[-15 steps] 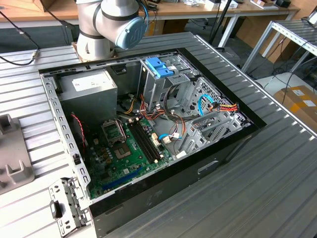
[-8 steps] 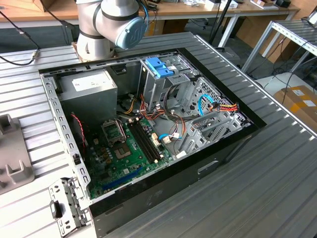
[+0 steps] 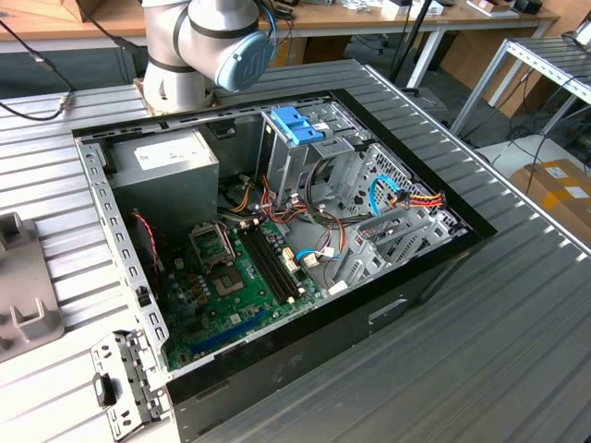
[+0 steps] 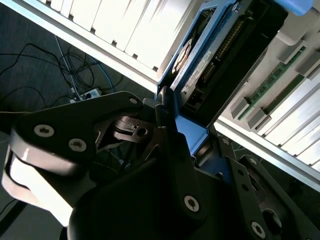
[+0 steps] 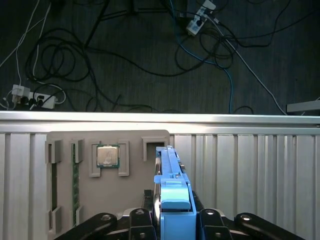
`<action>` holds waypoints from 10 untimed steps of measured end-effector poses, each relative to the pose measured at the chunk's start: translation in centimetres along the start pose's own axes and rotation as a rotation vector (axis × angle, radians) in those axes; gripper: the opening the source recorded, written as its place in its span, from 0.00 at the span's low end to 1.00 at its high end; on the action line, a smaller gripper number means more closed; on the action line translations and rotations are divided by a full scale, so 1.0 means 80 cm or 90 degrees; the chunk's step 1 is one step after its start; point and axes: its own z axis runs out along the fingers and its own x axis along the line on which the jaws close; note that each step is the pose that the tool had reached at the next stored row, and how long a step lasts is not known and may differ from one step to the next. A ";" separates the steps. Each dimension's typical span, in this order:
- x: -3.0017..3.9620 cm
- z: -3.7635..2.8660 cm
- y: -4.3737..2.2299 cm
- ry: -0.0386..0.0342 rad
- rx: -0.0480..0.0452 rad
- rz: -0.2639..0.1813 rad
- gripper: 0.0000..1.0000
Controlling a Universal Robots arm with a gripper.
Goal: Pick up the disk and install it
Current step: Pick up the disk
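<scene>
so pickup looks basically done: the gripper (image 5: 174, 225) has its jaws clamped on the disk (image 5: 172, 185), held on edge over the grey parts tray (image 5: 135, 185) on the table (image 5: 250, 165), install into the drive cage (image 3: 307, 166) not done yet
</scene>
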 end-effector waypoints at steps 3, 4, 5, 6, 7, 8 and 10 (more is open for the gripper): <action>-0.0002 -0.0030 0.0002 0.0000 0.0000 0.000 0.37; -0.0003 -0.0039 0.0002 0.0000 0.0000 0.000 0.37; -0.0004 -0.0051 0.0003 0.0000 0.0000 0.000 0.37; -0.0005 -0.0067 0.0003 0.0000 0.0000 0.000 0.37; -0.0007 -0.0083 0.0004 0.0000 0.0000 0.000 0.37; -0.0008 -0.0100 0.0005 0.0000 0.0000 0.000 0.37; -0.0010 -0.0129 0.0006 0.0000 -0.0001 0.000 0.37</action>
